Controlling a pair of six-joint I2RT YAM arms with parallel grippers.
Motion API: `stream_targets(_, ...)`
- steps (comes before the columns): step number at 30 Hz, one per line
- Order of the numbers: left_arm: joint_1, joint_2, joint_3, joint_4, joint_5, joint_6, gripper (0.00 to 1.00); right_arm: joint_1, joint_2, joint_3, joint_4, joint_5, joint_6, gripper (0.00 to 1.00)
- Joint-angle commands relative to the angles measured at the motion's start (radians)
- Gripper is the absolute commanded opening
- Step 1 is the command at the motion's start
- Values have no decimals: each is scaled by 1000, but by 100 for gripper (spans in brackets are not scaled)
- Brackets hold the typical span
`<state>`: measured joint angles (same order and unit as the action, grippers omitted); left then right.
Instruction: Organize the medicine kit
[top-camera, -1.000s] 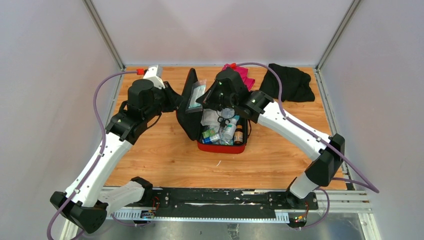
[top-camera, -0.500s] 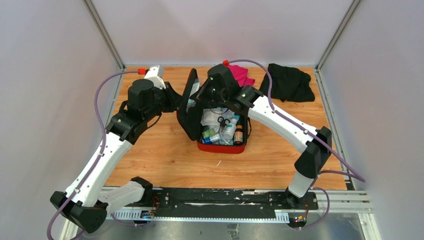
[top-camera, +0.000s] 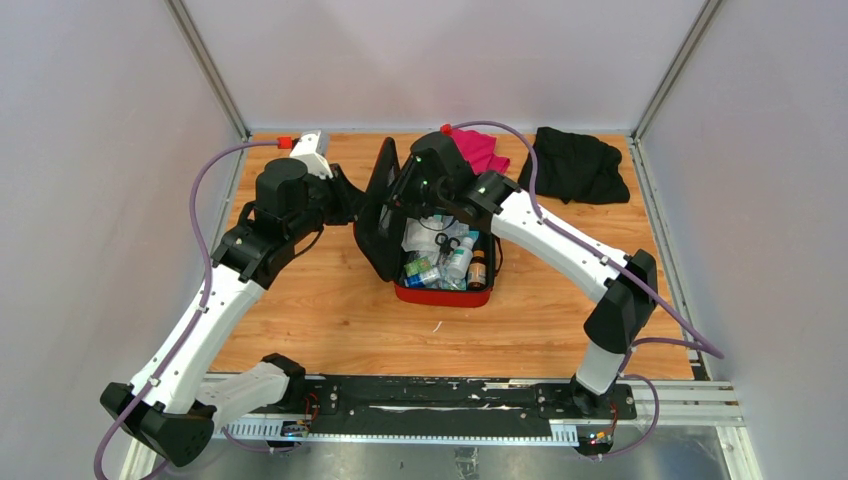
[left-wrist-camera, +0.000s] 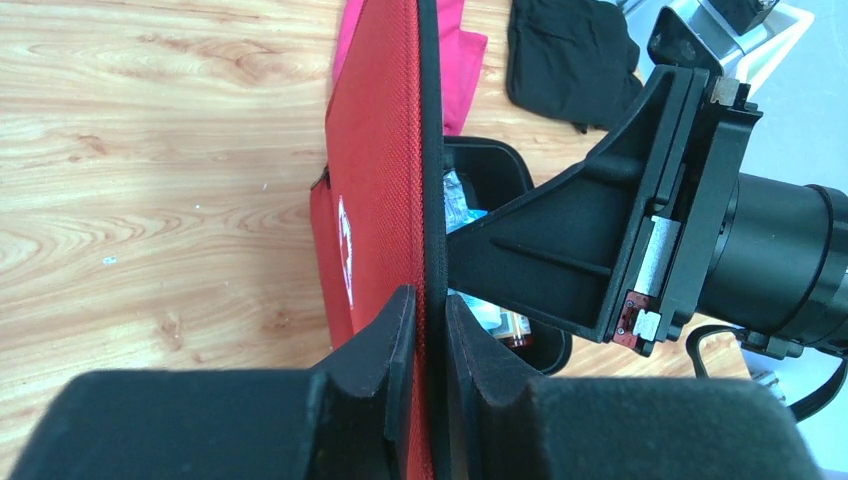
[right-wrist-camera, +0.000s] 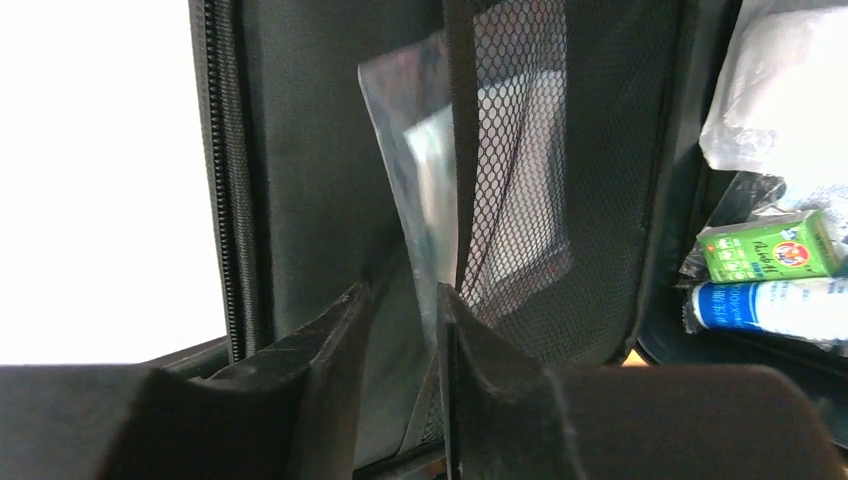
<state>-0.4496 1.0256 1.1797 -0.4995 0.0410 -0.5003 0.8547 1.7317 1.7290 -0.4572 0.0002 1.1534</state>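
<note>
Wooden table (left-wrist-camera: 150, 200): left gripper (left-wrist-camera: 428, 300) clamps the medicine kit (left-wrist-camera: 375, 200) lid; right gripper (right-wrist-camera: 400, 290), having let go of a packet (right-wrist-camera: 425, 180), should push straight into the mesh pocket (right-wrist-camera: 520, 200) ahead.

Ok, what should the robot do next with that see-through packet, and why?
Probably nudge the packet a bit further into the mesh pocket. The right gripper seems to have let go of it, and only part of it looks tucked behind the mesh; the rest sticks out. The left gripper holds the lid upright, so the pocket is easy to reach.
</note>
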Motion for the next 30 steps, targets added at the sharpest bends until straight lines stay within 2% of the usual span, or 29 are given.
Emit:
stream_targets(1,-15,0,-25,-43,31,28,0,-11,5,46,-47,38,-44,37)
stream_targets(7,-15,3,-24,-43,29,31,0,-13,2,61,-70,48,-68,47)
stream_targets(12,-15,3,-28,-44,24,35,0,-11,-27,58,-73,74,-98,47)
stream_targets(19,-15,3,-31,-44,18,37,0,-14,-58,61,-103,146,-196,42)
stream_targets(24,-15,7,-29,-43,20,36,0,-34,23,165,-204,121,-280,45)
stream_targets(30,-15,8,-32,-41,20,31,0,-52,121,234,-214,42,-317,47)
